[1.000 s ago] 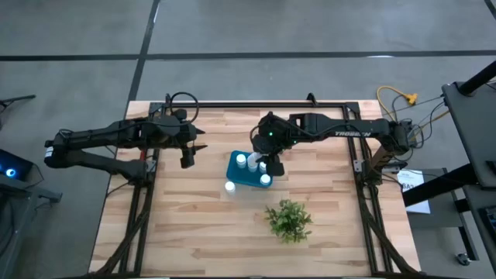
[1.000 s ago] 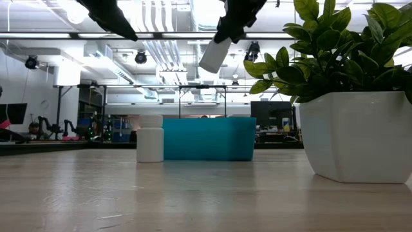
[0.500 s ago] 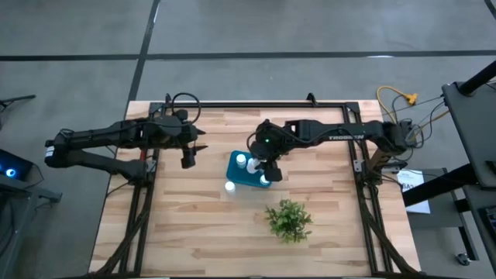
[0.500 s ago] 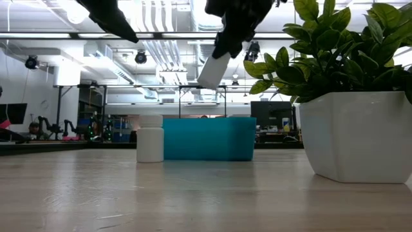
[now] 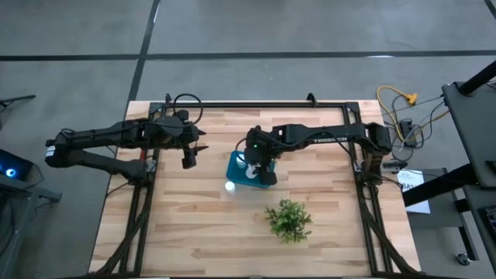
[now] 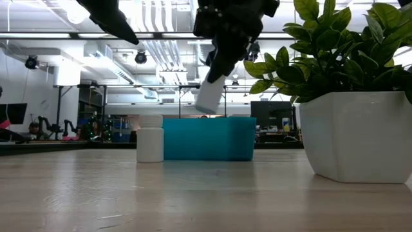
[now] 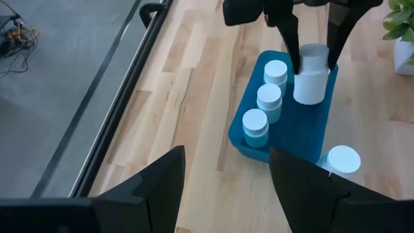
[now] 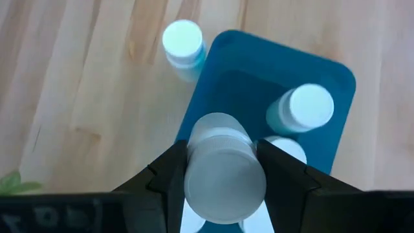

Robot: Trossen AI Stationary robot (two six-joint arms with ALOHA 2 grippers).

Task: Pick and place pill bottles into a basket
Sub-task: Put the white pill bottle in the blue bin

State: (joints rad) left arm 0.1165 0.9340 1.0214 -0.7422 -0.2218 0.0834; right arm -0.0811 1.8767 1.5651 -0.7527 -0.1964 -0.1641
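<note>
Counter [image 5: 194, 232]: pale wood planks, visible grain, faint sheen in the low view. Basket [image 7: 321, 116]: smooth teal plastic, matt. Pill bottles [image 7: 269, 101]: white plastic, smooth caps, slight gloss. Right tool [image 8: 223, 162]: dark matt fingers clamped on one bottle [image 8: 224, 169]. Plant pot [image 6: 356, 134]: white, smooth, matt.

Right hand [image 5: 260, 164] clamped and lowered; left hand [image 5: 188, 157] spread, raised.

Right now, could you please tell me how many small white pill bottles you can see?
6: four in the teal-blue rectangular basket at; one held above it by the right gripper at; one outside on the wooden table at. Others may be hidden.
</note>
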